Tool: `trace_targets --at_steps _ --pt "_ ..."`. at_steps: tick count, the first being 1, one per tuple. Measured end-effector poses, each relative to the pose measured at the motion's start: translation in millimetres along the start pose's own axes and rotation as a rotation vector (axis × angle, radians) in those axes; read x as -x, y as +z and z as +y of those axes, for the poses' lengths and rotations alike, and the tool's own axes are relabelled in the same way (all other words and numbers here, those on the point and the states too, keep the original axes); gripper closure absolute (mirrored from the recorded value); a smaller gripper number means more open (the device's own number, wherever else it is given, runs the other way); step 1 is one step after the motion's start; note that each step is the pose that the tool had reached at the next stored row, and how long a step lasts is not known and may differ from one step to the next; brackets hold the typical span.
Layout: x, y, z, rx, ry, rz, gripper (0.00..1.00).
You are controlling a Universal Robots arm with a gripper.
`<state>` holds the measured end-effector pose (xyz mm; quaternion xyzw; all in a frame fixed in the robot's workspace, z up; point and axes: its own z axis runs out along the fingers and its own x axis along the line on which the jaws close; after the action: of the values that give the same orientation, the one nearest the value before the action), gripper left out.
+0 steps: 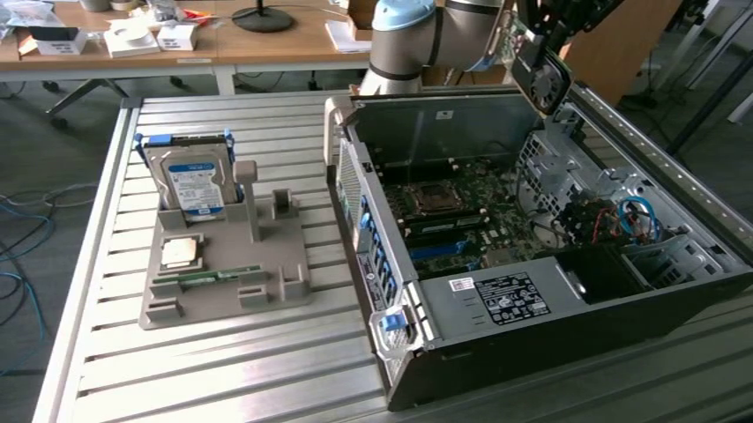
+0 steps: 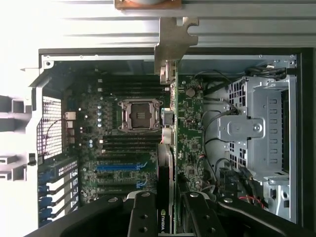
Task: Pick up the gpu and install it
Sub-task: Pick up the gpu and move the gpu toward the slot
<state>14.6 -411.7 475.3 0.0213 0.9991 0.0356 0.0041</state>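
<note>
My gripper (image 2: pixel 168 210) is shut on the gpu (image 2: pixel 167 163), a thin dark card seen edge-on, with its pale metal bracket (image 2: pixel 173 39) at the far end. Both black fingers (image 2: pixel 143 217) press against its sides near a green logo. The card hangs above the open computer case (image 2: pixel 49 61), over the motherboard (image 2: pixel 123 148) between the processor socket (image 2: pixel 139 114) and the drive cage. In the exterior view the gripper (image 1: pixel 544 48) holds the gpu (image 1: pixel 549 84) high over the case's (image 1: pixel 389 291) back right corner, clear of the motherboard (image 1: pixel 459 220).
A grey parts holder (image 1: pixel 224 282) on the slatted table carries a blue-labelled hard drive (image 1: pixel 194 181), a processor chip (image 1: pixel 179 253) and a green RAM stick (image 1: pixel 212 278). Inside the case sit a metal drive cage (image 2: pixel 256 128), cables (image 1: pixel 629 216) and a black power supply (image 1: pixel 518 300). A wooden desk (image 1: pixel 259 44) stands behind.
</note>
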Motion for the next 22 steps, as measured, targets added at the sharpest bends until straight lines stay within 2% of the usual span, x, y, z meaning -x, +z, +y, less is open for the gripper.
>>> trace_targets --at_steps 22 --pt "-0.3 40.0 -3.0 0.0 0.0 0.0 0.74"
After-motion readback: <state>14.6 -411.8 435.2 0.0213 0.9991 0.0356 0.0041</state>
